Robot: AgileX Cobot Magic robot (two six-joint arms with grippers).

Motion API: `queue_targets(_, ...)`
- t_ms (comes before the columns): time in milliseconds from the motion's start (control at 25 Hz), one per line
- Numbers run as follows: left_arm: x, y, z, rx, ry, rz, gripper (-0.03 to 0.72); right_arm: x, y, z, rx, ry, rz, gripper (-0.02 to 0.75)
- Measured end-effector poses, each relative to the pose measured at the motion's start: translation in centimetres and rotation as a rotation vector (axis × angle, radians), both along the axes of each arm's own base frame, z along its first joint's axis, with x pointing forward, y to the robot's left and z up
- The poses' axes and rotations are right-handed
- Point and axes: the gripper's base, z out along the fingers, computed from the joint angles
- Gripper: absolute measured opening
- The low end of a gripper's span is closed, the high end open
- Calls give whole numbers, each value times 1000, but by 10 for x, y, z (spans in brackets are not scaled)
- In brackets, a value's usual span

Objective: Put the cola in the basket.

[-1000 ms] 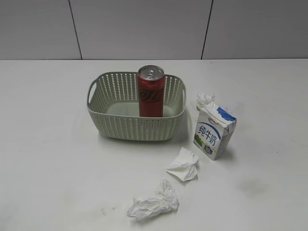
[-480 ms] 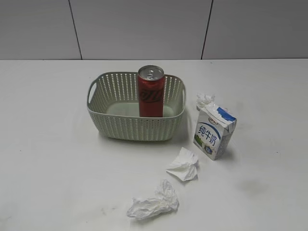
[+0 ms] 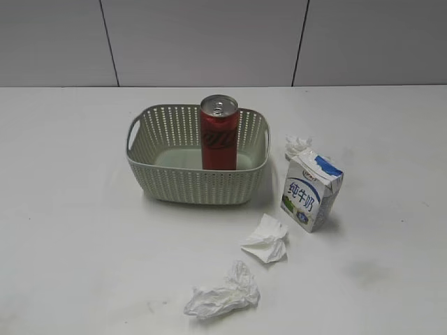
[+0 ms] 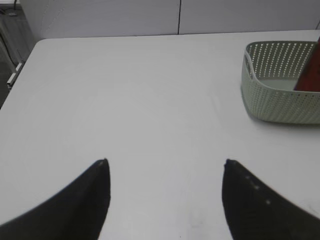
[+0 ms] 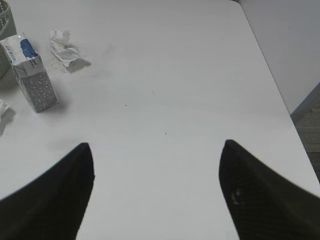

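Standing upright inside the basket, well ahead and right of the spread, empty left pincer, the cola appears delivered; the right pincer, likewise spread, idles over bare desk.

Even, diffuse light fills all three views, moderately bright, with no hard glare on the white worktop. Shadows are soft and short: the milk carton casts a faint one to its right and toward the camera, and the basket darkens the worktop just along its near wall. The cola shows a small highlight on its silver top. The exterior view is sharp. In both wrist views the dark tool fingers are blurred, nearly black silhouettes, and the right wrist view looks dimmer and slightly soft.
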Motion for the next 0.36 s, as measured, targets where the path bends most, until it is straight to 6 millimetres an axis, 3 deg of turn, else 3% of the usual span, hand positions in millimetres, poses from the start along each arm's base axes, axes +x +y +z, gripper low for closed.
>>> queue_targets(360, 0, 0, 0, 0, -1, 0, 531, 0, 0, 0, 0, 0, 0, 591)
